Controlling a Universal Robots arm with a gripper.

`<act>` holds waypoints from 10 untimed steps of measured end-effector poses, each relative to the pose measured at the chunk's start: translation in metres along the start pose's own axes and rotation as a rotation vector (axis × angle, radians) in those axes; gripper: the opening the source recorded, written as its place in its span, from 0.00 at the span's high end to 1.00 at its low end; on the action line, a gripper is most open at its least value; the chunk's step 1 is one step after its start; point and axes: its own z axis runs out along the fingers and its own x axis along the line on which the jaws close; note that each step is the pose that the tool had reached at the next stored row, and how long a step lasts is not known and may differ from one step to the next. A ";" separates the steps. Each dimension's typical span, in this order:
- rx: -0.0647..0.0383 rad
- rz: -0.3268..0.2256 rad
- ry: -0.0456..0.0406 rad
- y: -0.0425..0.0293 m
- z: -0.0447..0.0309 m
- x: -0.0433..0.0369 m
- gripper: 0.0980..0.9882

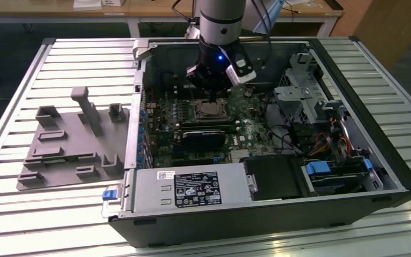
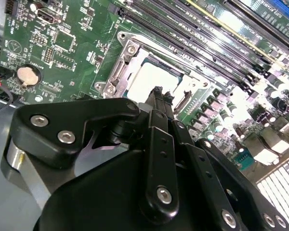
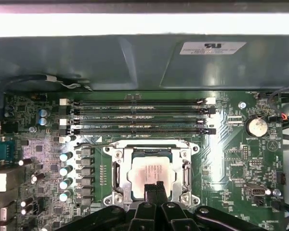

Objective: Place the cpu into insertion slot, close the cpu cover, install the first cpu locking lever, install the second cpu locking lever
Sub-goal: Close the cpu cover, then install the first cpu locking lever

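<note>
The cpu (image 3: 151, 172) (image 2: 149, 79) lies flat in the insertion slot (image 3: 114, 153) on the green motherboard, its silver top showing. The cpu cover (image 3: 185, 169) (image 2: 116, 70), a silver frame, lies down around it with the chip visible through its cut-out. My gripper (image 3: 154, 187) (image 2: 158, 94) hovers just over one edge of the chip, its black fingertips pressed together with nothing between them. In the exterior view the gripper (image 1: 211, 96) reaches down into the open computer case, right above the cpu (image 1: 207, 110). I cannot make out how the locking levers stand.
Several long memory slots (image 3: 139, 115) run beside the socket, capacitors (image 3: 65, 168) on one side and a coin battery (image 3: 256, 126) on the other. A black card (image 1: 205, 136), power supply (image 1: 191, 190) and drive cage (image 1: 298, 91) crowd the case. A grey fixture (image 1: 70, 144) lies at the exterior view's left.
</note>
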 end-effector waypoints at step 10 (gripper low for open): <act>0.000 0.000 0.0000 0.0001 -0.0012 0.0000 0.99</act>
